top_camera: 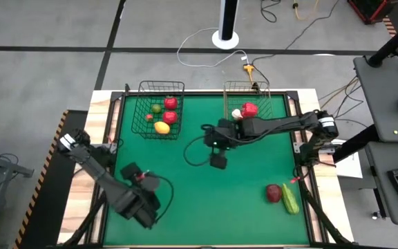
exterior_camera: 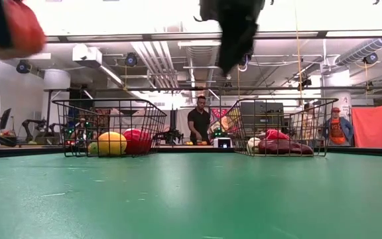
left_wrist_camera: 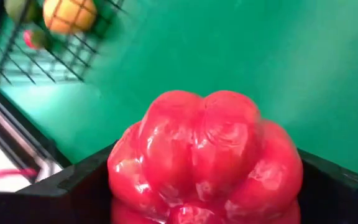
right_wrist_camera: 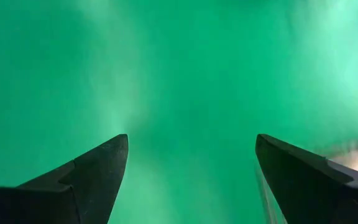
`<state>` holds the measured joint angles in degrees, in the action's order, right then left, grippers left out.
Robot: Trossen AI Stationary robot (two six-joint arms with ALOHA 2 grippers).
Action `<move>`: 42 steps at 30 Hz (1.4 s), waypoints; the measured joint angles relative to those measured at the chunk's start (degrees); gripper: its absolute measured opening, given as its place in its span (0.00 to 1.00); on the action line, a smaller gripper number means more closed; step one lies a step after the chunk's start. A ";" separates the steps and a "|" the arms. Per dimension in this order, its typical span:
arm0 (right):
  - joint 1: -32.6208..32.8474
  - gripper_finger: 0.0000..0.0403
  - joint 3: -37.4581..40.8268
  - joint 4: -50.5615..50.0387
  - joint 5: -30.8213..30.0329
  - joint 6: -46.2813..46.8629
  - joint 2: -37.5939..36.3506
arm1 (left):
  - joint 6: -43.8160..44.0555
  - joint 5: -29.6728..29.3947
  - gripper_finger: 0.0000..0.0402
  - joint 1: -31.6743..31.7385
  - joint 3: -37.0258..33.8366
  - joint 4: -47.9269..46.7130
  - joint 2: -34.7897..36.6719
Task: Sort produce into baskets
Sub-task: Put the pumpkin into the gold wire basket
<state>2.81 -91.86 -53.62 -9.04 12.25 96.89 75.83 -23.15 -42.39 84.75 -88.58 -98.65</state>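
The left gripper (left_wrist_camera: 204, 205), clamped on a red pepper (left_wrist_camera: 207, 155) near the desk's front-left corner, has the black basket (top_camera: 159, 111) ahead toward the far edge, while the right gripper (right_wrist_camera: 191, 180) hangs wide open and empty over mid-desk.

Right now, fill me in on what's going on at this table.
Toy produce is being sorted into two wire baskets. The left pincer is closed on a red bell pepper at the table's near left. The right pincer hangs open and empty over mid-table. The black basket holds red, yellow and green pieces; the copper basket holds red and white ones. A dark red piece and a cucumber wait near the right edge.
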 joint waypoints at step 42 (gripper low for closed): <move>18.21 0.86 48.15 75.47 -13.14 -9.28 -17.92 | -63.24 -11.88 0.87 18.90 -32.45 82.28 20.16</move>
<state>21.02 -43.70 21.85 -22.18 2.98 78.96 12.58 -35.03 -23.48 52.31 -6.31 -78.49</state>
